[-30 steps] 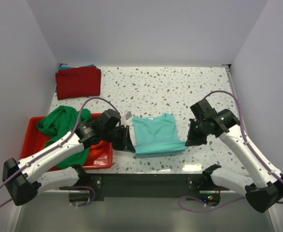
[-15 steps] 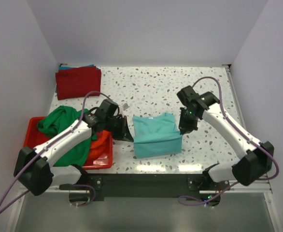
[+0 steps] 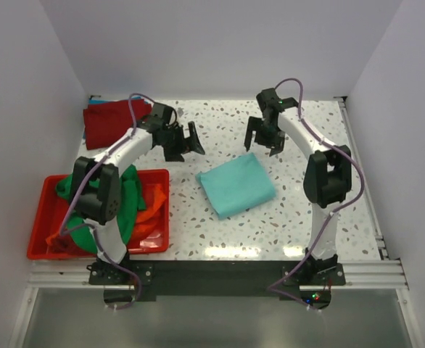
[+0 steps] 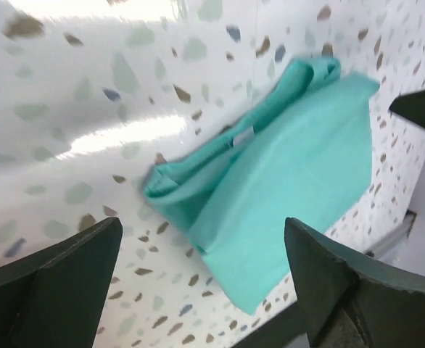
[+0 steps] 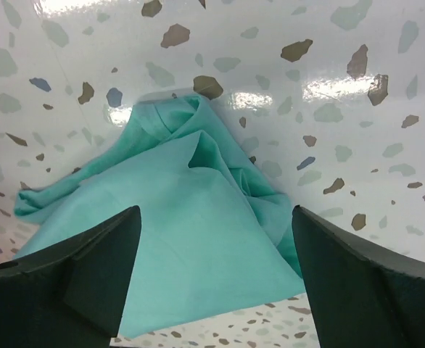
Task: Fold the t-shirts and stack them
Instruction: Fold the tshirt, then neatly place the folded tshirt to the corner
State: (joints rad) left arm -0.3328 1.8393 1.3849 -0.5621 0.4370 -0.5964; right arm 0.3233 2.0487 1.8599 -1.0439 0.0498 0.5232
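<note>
Well, the glossy speckled worktop [image 3: 223,123] stands between pale plain walls [image 3: 198,51]. The folded teal tee [image 3: 237,185] lies flat near its middle. The left claw [image 3: 188,147] and the right claw [image 3: 263,141] hang open beyond it, holding nothing. A dark red tee [image 3: 114,123] lies in the far left corner, a red bin [image 3: 38,250] at near left.

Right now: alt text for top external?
A folded teal t-shirt lies mid-table; the left gripper and right gripper hang open beyond it, holding nothing. A dark red t-shirt sits far left, and a red bin near left holds a green t-shirt and an orange t-shirt.
</note>
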